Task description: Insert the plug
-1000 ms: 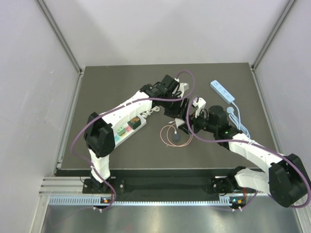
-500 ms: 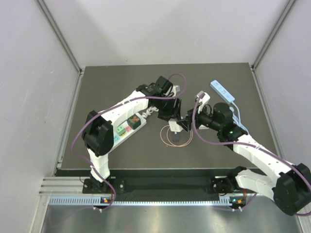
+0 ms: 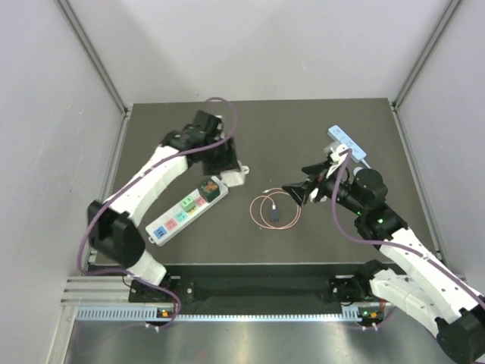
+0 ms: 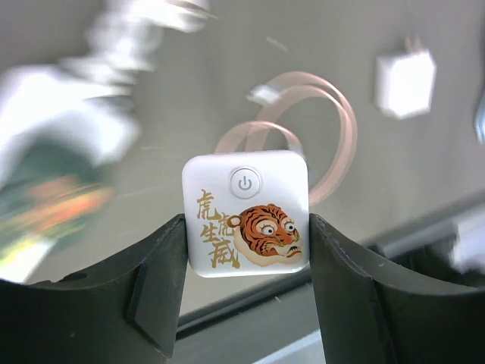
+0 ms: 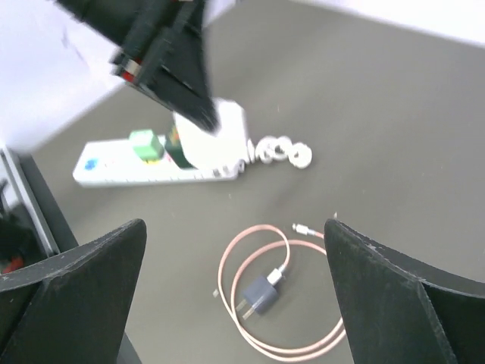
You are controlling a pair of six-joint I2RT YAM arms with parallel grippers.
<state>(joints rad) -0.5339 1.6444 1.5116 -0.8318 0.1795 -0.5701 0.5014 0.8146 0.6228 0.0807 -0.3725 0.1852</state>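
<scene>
Two power strips; several plugs; one cable.

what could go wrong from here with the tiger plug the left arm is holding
The left fingers pinch the tiger plug only by its side edges, so it may twist or slip when pushed in. The power strip lies loose, with the right arm away from it, and could slide under the push. A green plug already sits in the strip and might crowd the tiger plug.
</scene>
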